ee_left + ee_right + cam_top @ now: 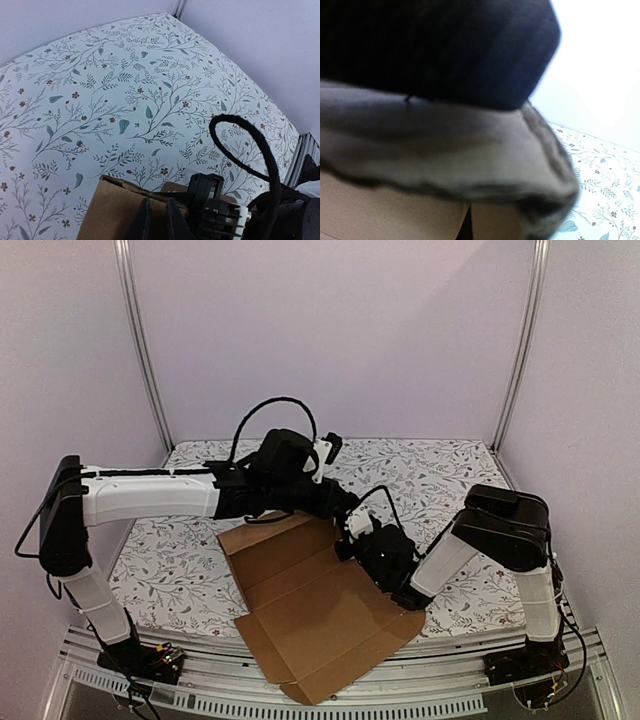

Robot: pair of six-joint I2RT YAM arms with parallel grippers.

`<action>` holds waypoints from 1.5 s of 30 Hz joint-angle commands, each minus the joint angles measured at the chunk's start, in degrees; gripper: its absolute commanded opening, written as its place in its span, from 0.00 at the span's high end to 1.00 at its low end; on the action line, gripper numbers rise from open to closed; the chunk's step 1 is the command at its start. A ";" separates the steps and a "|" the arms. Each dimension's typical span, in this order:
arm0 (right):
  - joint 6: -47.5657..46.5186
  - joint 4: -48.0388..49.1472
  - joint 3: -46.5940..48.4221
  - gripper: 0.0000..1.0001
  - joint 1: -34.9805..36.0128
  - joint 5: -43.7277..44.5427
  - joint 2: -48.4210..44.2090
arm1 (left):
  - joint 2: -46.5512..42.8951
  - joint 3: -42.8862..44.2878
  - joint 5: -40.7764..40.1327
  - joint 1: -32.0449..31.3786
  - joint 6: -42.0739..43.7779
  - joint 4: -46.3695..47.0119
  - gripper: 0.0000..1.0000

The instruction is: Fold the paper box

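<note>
Where the flower-printed counter meets its near edge, the paper box stands partly folded, one corner hanging past the rim. Reaching across from the left, the left claw pinches the box's far flap, fingers nearly together. Just beside it, the right claw is pressed together at the box's far right edge; its own view is too blurred to show a hold.
</note>
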 commanded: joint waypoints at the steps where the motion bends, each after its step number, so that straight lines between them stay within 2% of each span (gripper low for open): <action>1: -2.33 3.31 0.10 1.00 -0.30 -0.63 -2.08 | -0.83 -2.18 1.42 -1.13 -0.32 -5.29 0.90; 6: -2.00 3.34 -0.39 1.00 -0.32 -0.94 -2.18 | -2.17 -2.41 1.13 -1.13 -0.41 -6.00 0.88; 13: -1.21 3.34 -1.70 1.00 -0.32 -1.41 -2.45 | -3.94 -0.18 -1.59 -0.98 0.90 -8.39 0.66; 17: -0.84 3.34 -2.50 1.00 -0.14 -1.70 -2.49 | -3.43 2.24 -2.69 -0.69 1.85 -9.38 0.59; 20: -0.74 3.35 -2.95 1.00 0.12 -1.88 -2.44 | -2.47 3.60 -1.63 0.09 2.13 -9.02 0.58; 26: 0.03 3.41 -3.53 1.00 0.37 -2.24 -2.41 | -0.31 6.29 0.18 1.41 2.25 -8.35 0.68; 29: 0.39 3.37 -3.53 1.00 0.47 -2.57 -2.32 | 1.12 7.74 1.26 1.88 2.43 -8.26 0.83; 33: 0.57 3.41 -3.53 1.00 0.49 -2.67 -2.19 | 2.88 7.78 4.72 2.29 1.30 -6.43 0.98; 38: 0.82 3.36 -3.77 1.00 0.57 -2.60 -2.07 | 4.86 5.23 7.55 2.29 -0.21 -3.98 1.00; 45: 1.10 3.43 -4.15 1.00 0.60 -2.44 -2.15 | 3.81 -1.50 6.13 2.29 -1.26 -2.42 1.00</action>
